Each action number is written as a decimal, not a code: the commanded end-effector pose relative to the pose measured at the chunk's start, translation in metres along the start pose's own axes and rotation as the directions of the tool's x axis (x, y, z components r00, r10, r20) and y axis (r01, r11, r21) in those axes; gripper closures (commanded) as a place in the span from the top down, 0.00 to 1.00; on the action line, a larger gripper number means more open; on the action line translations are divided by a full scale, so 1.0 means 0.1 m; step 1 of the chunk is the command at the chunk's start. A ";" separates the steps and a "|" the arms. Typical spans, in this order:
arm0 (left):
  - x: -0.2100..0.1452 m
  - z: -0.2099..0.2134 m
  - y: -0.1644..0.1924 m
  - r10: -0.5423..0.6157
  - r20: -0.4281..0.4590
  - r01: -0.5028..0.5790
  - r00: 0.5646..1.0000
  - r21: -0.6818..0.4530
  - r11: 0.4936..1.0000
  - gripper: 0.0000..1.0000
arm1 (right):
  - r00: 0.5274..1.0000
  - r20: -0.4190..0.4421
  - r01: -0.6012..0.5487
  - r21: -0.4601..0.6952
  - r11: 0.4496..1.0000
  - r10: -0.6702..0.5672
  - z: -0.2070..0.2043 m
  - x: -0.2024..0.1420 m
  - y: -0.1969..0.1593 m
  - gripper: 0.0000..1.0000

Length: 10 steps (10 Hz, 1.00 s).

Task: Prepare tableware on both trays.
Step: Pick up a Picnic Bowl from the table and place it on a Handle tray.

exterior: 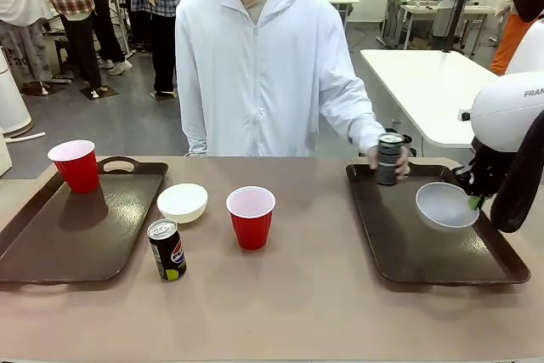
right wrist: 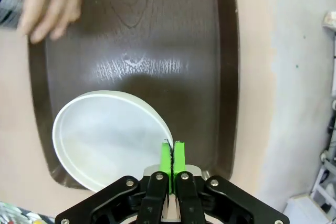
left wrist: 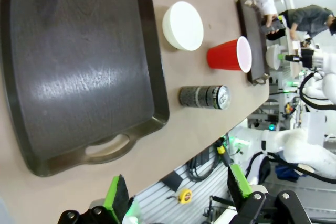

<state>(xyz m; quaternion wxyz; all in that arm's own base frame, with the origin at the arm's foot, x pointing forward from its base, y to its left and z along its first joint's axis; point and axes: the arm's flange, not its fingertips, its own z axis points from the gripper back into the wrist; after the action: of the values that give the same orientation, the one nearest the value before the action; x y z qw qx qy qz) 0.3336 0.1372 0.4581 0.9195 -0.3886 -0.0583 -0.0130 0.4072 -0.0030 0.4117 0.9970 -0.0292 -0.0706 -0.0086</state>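
The right gripper (right wrist: 172,149) is seen clenched on the rim of one white bowl (exterior: 446,206), which is held tilted over the right half of the right tray (exterior: 408,257); whether the bowl touches the tray cannot be told. At the far left corner of that tray a dark can (exterior: 389,159) is gripped upright by the person's hand (exterior: 401,164). The left gripper (left wrist: 177,186) is released, its jaws spread wide with nothing between them, above the near edge of the table (exterior: 306,303). On the left tray (exterior: 51,252) one red cup (exterior: 76,165) is set at the far left corner. A second white bowl (exterior: 182,202) lies on the table just beside that tray's right edge, and a second can (exterior: 167,249) is stood near its near right corner. A second red cup (exterior: 251,217) is placed between the trays.
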 end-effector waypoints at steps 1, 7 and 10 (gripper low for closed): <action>0.00 0.01 0.00 0.001 0.006 -0.001 1.000 -0.012 1.000 1.00 | 0.988 -0.114 -0.103 0.030 0.994 0.106 0.36 -0.52 0.23 0.02; 0.00 0.01 0.00 0.001 0.006 -0.001 1.000 -0.012 1.000 1.00 | 0.982 -0.107 -0.163 -0.069 0.984 0.155 0.75 -0.98 0.32 0.02; 0.00 0.01 0.00 0.001 0.006 -0.001 1.000 -0.012 1.000 1.00 | 0.994 -0.016 -0.110 0.009 0.994 0.110 0.49 -0.40 0.17 0.02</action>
<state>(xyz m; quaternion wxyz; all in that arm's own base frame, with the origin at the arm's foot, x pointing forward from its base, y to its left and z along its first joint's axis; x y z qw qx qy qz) 0.3336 0.1373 0.4582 0.9195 -0.3886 -0.0584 -0.0128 0.3271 0.0292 0.4683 0.9965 -0.0519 -0.0428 0.0491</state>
